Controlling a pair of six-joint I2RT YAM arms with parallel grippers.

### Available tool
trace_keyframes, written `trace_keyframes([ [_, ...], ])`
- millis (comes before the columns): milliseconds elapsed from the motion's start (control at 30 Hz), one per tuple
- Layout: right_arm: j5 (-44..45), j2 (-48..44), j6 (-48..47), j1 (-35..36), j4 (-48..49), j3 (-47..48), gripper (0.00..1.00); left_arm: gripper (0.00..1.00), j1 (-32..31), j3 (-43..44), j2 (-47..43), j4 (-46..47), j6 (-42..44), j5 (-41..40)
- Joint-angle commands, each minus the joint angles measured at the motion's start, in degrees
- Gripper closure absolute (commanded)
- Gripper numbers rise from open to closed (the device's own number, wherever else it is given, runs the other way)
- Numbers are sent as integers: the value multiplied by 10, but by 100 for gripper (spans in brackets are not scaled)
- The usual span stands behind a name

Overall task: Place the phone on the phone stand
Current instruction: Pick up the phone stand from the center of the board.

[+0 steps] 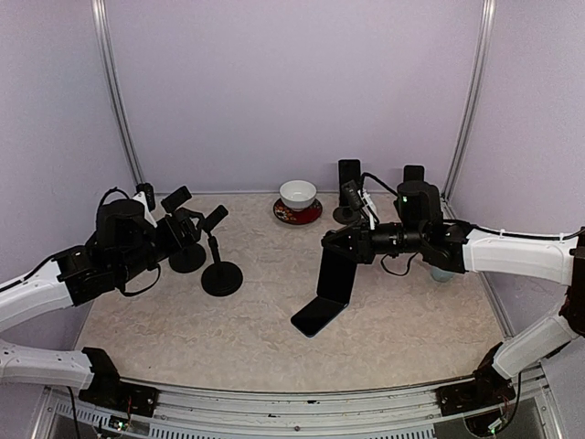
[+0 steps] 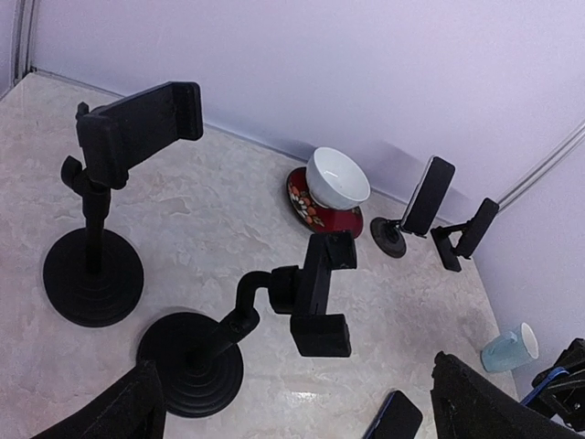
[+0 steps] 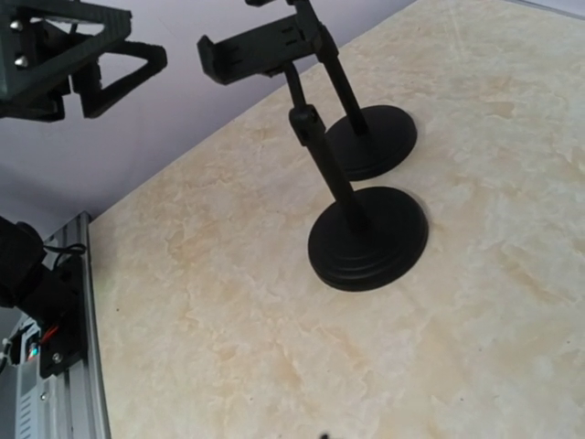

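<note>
Top external looks down from the near edge over the whole table (image 1: 411, 329); both wrist cameras view obliquely, closer in, sharing the two black stands (image 1: 222, 277).

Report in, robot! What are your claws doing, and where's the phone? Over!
Left claw open, empty. Right claw shut on phone, holding it upright. Nearest stand empty, nothing between it and phone. Over.

Surface (image 1: 183, 338). Left: stand (image 1: 222, 277), second stand (image 1: 187, 259) just behind it. Rear centre: bowl (image 1: 298, 193) on saucer (image 1: 298, 218). Right of saucer: two rear stands (image 1: 348, 178). Centre: another phone (image 1: 335, 274), lying flat. Far right: cup (image 1: 441, 273).
</note>
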Motion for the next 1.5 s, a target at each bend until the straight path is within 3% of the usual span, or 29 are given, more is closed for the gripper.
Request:
trace_keyframes([
  [0, 7, -2, 0, -5, 16, 15, 100, 1, 24, 17, 5, -11, -38, 52],
  [400, 16, -5, 0, -5, 14, 11, 100, 3, 49, 2, 32, 33, -56, 112],
  [767, 18, -3, -1, -5, 9, 15, 100, 25, 61, 0, 59, 65, -54, 127],
  [1067, 20, 6, -3, -5, 2, 25, 100, 27, 73, 2, 81, 80, -57, 140],
  [1300, 21, 14, -4, -5, 2, 28, 100, 39, 78, -2, 87, 95, -58, 150],
  [1467, 21, 19, -4, -5, 2, 28, 100, 42, 79, -3, 95, 103, -59, 157],
])
